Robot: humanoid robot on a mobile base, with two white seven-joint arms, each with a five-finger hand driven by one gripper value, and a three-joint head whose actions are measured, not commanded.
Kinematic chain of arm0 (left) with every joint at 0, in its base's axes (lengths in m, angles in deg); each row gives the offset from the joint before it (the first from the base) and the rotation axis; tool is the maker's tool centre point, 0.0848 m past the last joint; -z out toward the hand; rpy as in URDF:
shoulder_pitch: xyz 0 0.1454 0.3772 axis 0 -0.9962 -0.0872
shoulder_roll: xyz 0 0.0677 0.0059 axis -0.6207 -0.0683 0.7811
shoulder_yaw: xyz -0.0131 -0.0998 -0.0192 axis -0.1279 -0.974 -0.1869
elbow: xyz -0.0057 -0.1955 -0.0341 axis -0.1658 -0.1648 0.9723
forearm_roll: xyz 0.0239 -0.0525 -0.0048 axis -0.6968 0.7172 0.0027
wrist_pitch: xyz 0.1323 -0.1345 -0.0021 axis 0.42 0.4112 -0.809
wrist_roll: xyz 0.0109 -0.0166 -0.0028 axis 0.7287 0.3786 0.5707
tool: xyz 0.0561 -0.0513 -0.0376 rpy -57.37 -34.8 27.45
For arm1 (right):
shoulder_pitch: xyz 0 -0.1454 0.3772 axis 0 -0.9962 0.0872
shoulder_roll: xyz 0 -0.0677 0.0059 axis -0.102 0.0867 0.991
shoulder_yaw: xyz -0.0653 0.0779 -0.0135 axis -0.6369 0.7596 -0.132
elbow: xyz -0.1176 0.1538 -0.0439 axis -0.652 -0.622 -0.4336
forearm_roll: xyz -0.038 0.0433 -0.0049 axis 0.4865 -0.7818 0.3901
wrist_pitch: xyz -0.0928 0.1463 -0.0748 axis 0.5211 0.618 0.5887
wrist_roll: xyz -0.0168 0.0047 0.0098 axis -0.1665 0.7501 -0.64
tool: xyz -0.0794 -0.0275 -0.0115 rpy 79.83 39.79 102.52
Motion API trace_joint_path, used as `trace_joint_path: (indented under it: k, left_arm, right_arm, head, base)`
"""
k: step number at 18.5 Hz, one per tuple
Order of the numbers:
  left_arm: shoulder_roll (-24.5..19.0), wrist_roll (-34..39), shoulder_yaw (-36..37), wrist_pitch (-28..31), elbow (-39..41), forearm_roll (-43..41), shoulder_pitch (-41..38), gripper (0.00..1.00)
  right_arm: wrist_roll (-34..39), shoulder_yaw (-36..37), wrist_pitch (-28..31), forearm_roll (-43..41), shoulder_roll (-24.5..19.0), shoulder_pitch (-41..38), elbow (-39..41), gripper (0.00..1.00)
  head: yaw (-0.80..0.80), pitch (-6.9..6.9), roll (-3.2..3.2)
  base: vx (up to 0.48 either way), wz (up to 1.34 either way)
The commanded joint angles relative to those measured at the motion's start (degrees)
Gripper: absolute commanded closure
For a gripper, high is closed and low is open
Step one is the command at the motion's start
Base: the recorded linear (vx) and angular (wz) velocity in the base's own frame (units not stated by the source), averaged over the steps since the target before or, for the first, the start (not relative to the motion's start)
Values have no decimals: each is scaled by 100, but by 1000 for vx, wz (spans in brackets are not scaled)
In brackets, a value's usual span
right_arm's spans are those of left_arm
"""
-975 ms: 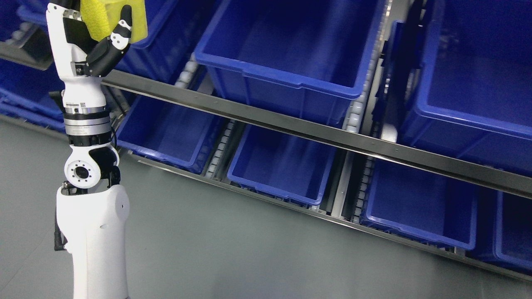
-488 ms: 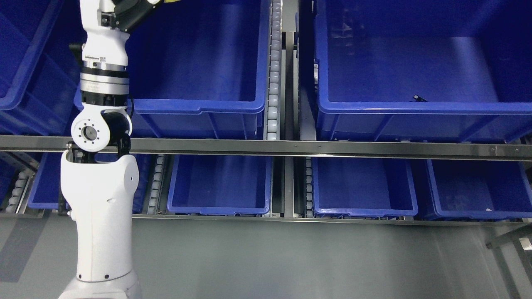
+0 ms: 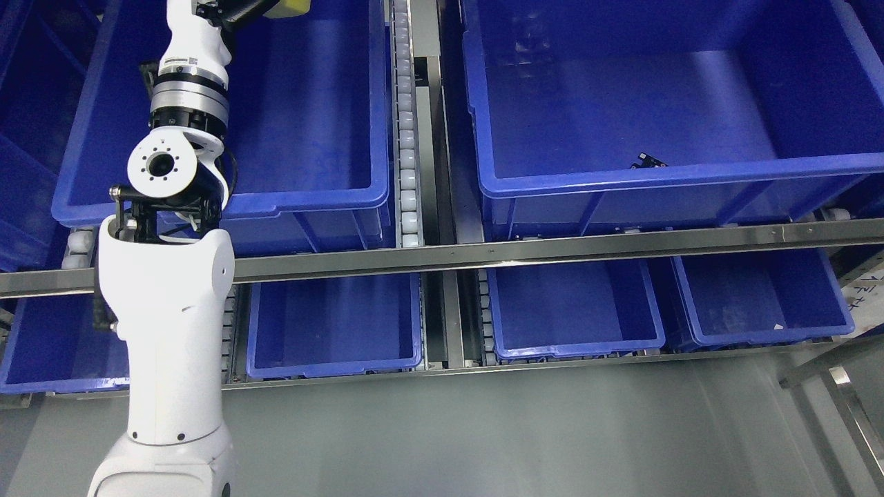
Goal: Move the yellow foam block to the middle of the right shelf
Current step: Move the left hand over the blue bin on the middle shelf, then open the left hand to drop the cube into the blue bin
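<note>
A long steel rail [image 3: 552, 250] crosses the rack from left to right, in front of two large blue plastic bins. The left large bin [image 3: 311, 138] and the right large bin [image 3: 656, 103] sit side by side, a roller track [image 3: 406, 124] between them. Below the rail, four smaller blue plastic bins [image 3: 335, 324] stand in a row along the rack's front edge. The white robot arm [image 3: 166, 310] rises at the left, its upper part over the left large bin; a yellow foam block [image 3: 290, 7] shows at the top edge there.

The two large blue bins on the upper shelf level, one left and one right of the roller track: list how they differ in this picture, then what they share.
The left bin has the robot's left arm rising in front of it; the right bin has nothing in front. The right bin holds a small dark object; the left bin's visible floor is bare. Both are blue, open-topped and behind the steel rail.
</note>
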Motion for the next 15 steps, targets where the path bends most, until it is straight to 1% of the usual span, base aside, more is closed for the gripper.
trace_joint_path:
  k: [1,2,3,8,9,10,12,14,15]
  left_arm:
    - [-100,128,136,676,34,-452,63,8]
    - [-100,128,136,686,34,-452,63,2]
    - [-100,128,127,686,43,-452,63,0]
    - [-100,93,40,599,96,-435,362,0]
    - [-100,85,-30,354,166,-435,353,0]
    - [-100,76,-74,-13,201,-435,301,0]
    - [-100,67,-110,-1232,201,-435,39,0]
    - [-100,58,-119,-2087,228,-435,-331,0]
    - [-100,49,-136,-2413,297,-426,-524,0]
  right_arm:
    - [4,0,-1,-9,100,18,100,0]
    - [4,0,-1,0,100,18,100,0]
    - [4,0,-1,0,100,18,100,0]
    - [4,0,-1,0,100,18,100,0]
    - [4,0,-1,0,100,9,100,0]
    - [4,0,-1,-9,100,17,100,0]
    - [4,0,-1,0,100,17,100,0]
    - [4,0,-1,0,100,18,100,0]
    - [4,0,-1,0,100,18,100,0]
  head:
    - [0,0,0]
    - [0,0,0]
    - [0,0,0]
    - [0,0,0]
    - [0,0,0]
    - [0,0,0]
    - [0,0,0]
    - [0,0,0]
    - [0,0,0]
  base:
    - [8,-25]
    - [8,-25]
    - [0,0]
    - [-5,18]
    - [0,0]
    - [0,0]
    - [0,0]
    - [0,0]
    - [0,0]
